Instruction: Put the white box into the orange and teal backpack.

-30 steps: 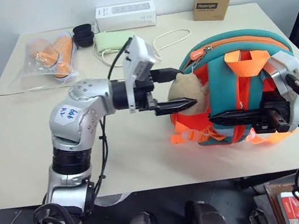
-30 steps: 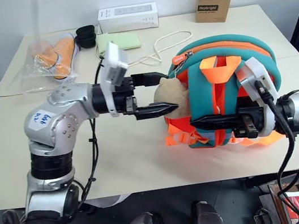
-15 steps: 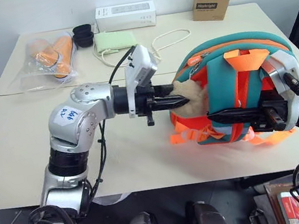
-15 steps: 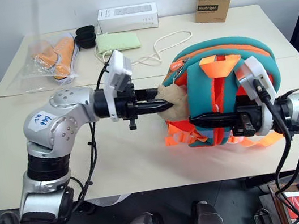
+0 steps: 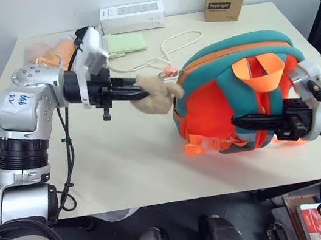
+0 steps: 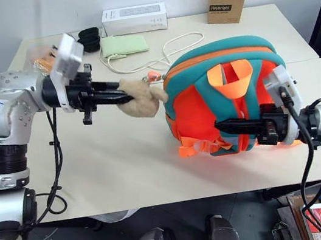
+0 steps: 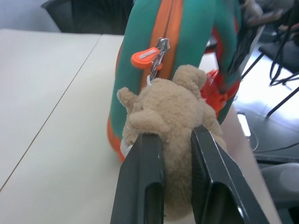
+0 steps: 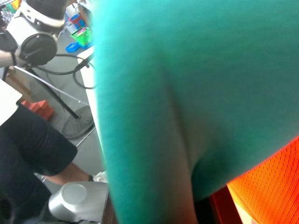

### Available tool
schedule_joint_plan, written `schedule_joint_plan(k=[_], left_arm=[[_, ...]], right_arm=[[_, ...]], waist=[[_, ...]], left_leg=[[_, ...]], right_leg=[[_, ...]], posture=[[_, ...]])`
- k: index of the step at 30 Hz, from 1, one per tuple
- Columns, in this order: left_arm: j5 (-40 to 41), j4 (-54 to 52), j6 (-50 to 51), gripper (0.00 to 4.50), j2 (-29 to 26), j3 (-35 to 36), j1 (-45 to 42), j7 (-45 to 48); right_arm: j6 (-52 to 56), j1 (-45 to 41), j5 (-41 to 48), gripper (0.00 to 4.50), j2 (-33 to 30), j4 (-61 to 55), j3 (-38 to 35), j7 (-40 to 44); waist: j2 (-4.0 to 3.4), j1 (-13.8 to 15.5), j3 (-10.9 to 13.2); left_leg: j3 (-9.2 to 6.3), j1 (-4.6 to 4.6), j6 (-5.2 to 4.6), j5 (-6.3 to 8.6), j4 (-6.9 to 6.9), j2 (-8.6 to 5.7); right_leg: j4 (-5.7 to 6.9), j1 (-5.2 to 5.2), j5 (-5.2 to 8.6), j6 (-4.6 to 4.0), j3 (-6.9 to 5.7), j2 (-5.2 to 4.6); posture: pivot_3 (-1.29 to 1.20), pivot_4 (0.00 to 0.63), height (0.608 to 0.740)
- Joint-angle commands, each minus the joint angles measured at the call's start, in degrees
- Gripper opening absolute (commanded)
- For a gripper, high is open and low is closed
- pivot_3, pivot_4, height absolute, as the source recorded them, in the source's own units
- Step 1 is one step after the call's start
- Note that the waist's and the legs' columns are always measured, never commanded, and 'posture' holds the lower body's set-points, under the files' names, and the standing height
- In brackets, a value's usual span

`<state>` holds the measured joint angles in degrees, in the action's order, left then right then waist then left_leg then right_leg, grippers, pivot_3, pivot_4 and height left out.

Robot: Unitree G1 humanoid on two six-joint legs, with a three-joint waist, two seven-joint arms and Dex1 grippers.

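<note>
Left end effector (image 7: 175, 177) is clamped on the plush toy (image 5: 151, 94), the backpack (image 5: 230, 93) just past its tips. Right end effector (image 5: 253, 121), fingers together, is pressed against the backpack's strap side on the desk (image 5: 124, 163).

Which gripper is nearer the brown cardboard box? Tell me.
Right. The right gripper is at the backpack's front, below the brown cardboard box; the left gripper, clamping the plush toy, is farther away.

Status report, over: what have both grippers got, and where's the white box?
Left gripper shut on plush toy, pulling at zipper. Right gripper shut on backpack strap. Backpack zipped; white box at far side of desk.
</note>
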<state>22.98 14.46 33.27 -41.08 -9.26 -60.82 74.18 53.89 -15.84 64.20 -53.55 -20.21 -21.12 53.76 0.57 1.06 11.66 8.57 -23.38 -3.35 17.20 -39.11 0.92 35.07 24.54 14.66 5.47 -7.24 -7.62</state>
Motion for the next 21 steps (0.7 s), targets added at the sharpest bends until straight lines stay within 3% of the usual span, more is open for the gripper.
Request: schedule_joint_plan(k=[1,7,11,17,18,21], left_arm=[[-8.16,2.46,-11.0,0.41,-0.66,-3.83,2.75,0.56],[-16.85,2.28,-21.62,0.41,5.26,-10.54,10.02,-3.34],[-18.67,-0.86,-22.02,0.41,8.31,-12.07,13.82,-4.77],[-15.24,-4.06,-14.9,0.41,6.81,-7.12,16.08,-5.03],[-13.81,-5.06,-12.84,1.05,6.02,-5.81,16.67,-4.53],[-8.39,-9.36,-6.34,2.03,2.32,-0.97,19.08,-2.35]], right_arm=[[-1.91,0.98,0.06,0.0,0.06,-1.08,-3.24,0.26],[-3.05,0.56,-0.24,0.0,0.8,-0.87,-2.55,-1.02],[-4.72,-0.03,-2.98,0.0,0.96,0.07,-1.26,-1.77],[-8.63,1.3,-10.7,0.0,-0.65,1.71,1.15,-0.22],[-8.63,1.67,-11.27,0.63,-1.35,2.27,0.92,0.65],[-7.36,2.6,-11.18,1.61,-4.73,6.12,-2.05,4.7]], waist=[[0.0,0.12,0.0],[0.0,0.23,0.0],[0.0,0.24,0.0],[-0.02,0.18,-0.01],[-0.02,0.14,-0.01],[-0.02,-0.12,-0.01]], left_leg=[[0.0,0.0,0.0,0.0,0.0,0.0],[0.0,-0.01,-0.03,0.02,0.0,0.01],[-0.01,-0.02,-0.05,0.03,-0.01,0.0],[-0.02,0.02,-0.05,0.03,-0.02,0.01],[-0.02,0.02,-0.05,0.03,-0.02,0.01],[-0.02,0.01,-0.05,0.03,-0.02,0.03]], right_leg=[[-0.01,0.0,0.0,0.0,0.0,0.0],[-0.09,0.01,0.0,0.0,0.03,-0.09],[-0.08,0.01,0.0,0.0,0.16,-0.14],[-0.06,-0.01,0.0,0.0,0.36,-0.14],[-0.06,-0.01,0.0,0.0,0.35,-0.12],[0.02,0.0,0.0,0.0,0.35,-0.08]], posture=[[0.0,0.15,0.74],[0.0,0.15,0.74],[0.0,0.15,0.74],[0.0,0.15,0.74],[0.0,0.15,0.74],[0.0,0.15,0.74]])
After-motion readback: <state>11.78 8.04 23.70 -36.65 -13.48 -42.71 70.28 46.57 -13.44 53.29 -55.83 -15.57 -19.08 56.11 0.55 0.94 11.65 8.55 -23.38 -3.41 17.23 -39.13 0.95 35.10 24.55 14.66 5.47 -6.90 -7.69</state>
